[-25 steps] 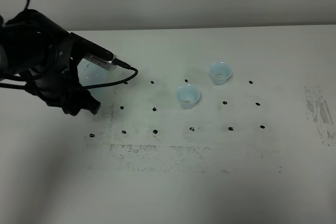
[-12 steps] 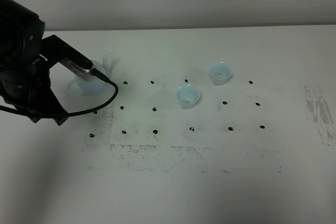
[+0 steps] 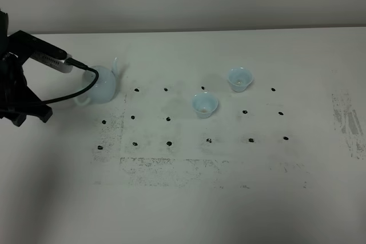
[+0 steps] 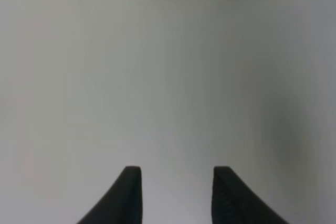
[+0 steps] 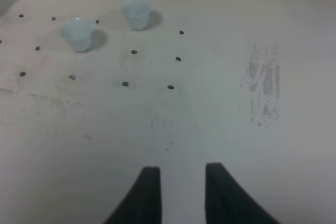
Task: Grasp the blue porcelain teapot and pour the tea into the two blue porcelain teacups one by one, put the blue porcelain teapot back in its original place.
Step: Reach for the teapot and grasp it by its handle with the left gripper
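Left arm (image 3: 20, 84) drawn back to the left edge of the table (image 3: 183, 198), after covering the blue porcelain teapot (image 3: 104, 86) a second earlier and half-uncovering it half a second ago. The teapot now stands free and upright at the left of the dot grid, well apart from the two blue porcelain teacups (image 3: 205, 105) at centre, one nearer and one farther right. This suggests the pot is set back and released. Whether the cups hold tea is too small to tell. The teapot's long axis, handle to spout, runs from near-left to far-right, and the spout rises toward the far right. The left gripper (image 4: 176, 174) shows its jaws parted over bare table, grasping nothing. The right gripper (image 5: 181, 174) is likewise parted and empty, near the right side.
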`<action>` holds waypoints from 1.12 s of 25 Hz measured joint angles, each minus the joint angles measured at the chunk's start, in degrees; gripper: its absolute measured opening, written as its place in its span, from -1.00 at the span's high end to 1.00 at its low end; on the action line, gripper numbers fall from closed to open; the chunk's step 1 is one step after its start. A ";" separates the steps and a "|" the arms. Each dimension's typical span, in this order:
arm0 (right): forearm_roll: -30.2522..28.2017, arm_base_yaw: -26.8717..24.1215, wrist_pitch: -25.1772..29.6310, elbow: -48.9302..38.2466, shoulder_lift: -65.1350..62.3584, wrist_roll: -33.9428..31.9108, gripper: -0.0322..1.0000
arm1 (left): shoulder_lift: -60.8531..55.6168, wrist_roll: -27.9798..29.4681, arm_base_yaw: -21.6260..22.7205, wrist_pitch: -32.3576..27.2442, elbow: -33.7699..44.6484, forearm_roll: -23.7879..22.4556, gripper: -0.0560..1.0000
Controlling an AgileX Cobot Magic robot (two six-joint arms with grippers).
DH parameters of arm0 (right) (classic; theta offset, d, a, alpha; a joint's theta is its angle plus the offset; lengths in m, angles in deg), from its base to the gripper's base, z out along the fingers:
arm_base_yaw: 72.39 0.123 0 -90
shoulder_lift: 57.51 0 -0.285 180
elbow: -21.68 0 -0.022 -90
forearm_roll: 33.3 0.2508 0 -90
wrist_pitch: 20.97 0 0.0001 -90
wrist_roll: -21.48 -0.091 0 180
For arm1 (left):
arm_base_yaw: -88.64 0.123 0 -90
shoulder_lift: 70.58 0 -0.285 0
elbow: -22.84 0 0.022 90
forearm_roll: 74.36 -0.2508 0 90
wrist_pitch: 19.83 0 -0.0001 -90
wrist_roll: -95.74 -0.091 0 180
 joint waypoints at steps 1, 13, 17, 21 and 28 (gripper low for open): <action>-0.01 0.00 0.00 0.00 0.00 0.00 0.48 | 0.34 -0.93 0.41 1.47 0.00 1.46 0.25; 0.01 0.00 0.00 0.00 0.00 -0.06 0.48 | 5.08 -15.76 0.77 7.17 0.00 7.77 0.25; 0.06 0.00 0.00 0.00 0.00 -0.06 0.48 | 7.75 -15.94 0.77 8.75 -1.62 7.66 0.25; 0.14 0.00 0.00 0.00 0.00 -0.06 0.48 | 12.22 -15.95 0.77 6.50 -7.98 7.07 0.25; 0.51 0.00 0.00 0.00 0.00 -0.06 0.48 | 19.71 -16.86 -0.26 1.79 -17.97 6.84 0.25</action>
